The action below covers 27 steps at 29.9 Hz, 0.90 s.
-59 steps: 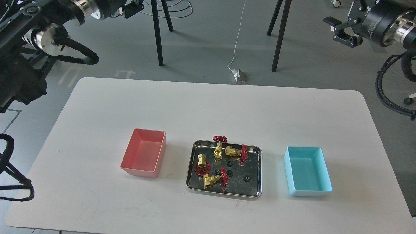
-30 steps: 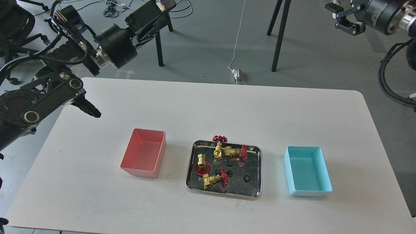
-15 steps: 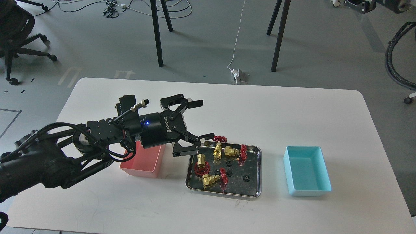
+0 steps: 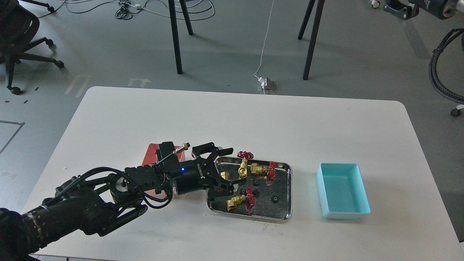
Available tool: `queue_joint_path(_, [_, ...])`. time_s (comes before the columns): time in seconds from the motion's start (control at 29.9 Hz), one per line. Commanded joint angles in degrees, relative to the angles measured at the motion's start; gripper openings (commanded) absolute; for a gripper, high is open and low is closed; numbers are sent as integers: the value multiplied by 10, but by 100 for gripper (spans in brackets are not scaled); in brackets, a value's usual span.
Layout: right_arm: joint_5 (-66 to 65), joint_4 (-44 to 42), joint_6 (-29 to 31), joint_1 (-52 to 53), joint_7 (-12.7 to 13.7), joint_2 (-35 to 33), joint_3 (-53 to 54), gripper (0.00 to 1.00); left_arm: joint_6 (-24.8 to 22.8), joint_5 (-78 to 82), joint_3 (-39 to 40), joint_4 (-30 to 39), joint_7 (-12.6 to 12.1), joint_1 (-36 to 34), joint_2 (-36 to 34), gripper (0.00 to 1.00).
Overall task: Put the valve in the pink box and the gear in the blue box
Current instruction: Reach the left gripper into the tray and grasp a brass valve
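Observation:
Four brass valves with red handwheels lie in the steel tray (image 4: pixel 281 181): one at its left (image 4: pixel 225 175), partly hidden by my fingers, two at the back (image 4: pixel 243 167) (image 4: pixel 258 168) and one at the front (image 4: pixel 236 200). Several black gears (image 4: pixel 275 198) lie among them. My left gripper (image 4: pixel 232 166) is open and low over the tray's left end, its fingers still above the left valve. The pink box (image 4: pixel 150 156) is mostly hidden behind my left arm. The blue box (image 4: pixel 342 192) stands empty to the right of the tray. My right gripper (image 4: pixel 397 8) is high at the top right edge, too cut off to read.
A white table (image 4: pixel 253 119) carries everything. Black stand legs (image 4: pixel 175 40), a white cable and a plug (image 4: pixel 266 84) are on the floor beyond its far edge. An office chair (image 4: pixel 18 32) stands at the far left.

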State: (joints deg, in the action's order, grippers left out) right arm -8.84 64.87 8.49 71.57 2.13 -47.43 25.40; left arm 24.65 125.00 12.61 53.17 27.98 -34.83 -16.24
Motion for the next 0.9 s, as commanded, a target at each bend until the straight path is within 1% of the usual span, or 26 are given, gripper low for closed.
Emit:
queue_joint_path(0.0, [-13,0,-1,1,-1,7,0,99,4,0,0,-55,0,6,32,100])
queue_joint_path(0.17, [-14,0,-1,0,-2,8,0,99,5,0,0,-96,0,5,47,100])
queue_joint_path(0.27, [-14,-1,-1,-1,-2,8,0,99,6,0,-2,-106,0,6,53,100])
queue_joint_path(0.37, [-14,-1,-1,-2,-3,8,-1,99,14,0,-33,-112,0,6,52,100])
queue_joint_path(0.43, [-14,-2,-1,-3,-3,8,0,99,27,0,-50,-130,0,6,54,98])
queue_joint_path(0.5, [-14,-2,-1,-4,-3,8,0,99,34,0,-67,-148,0,5,60,94])
queue_joint_path(0.57, [-15,-3,-1,-5,-3,10,0,99,34,0,-76,-163,0,4,67,86])
queue_joint_path(0.77, [-15,-11,-1,-5,-4,17,0,99,34,0,-75,-171,0,-1,68,71])
queue_joint_path(0.87, [-15,-11,-1,-5,-4,17,0,99,34,0,-74,-171,0,-2,68,58])
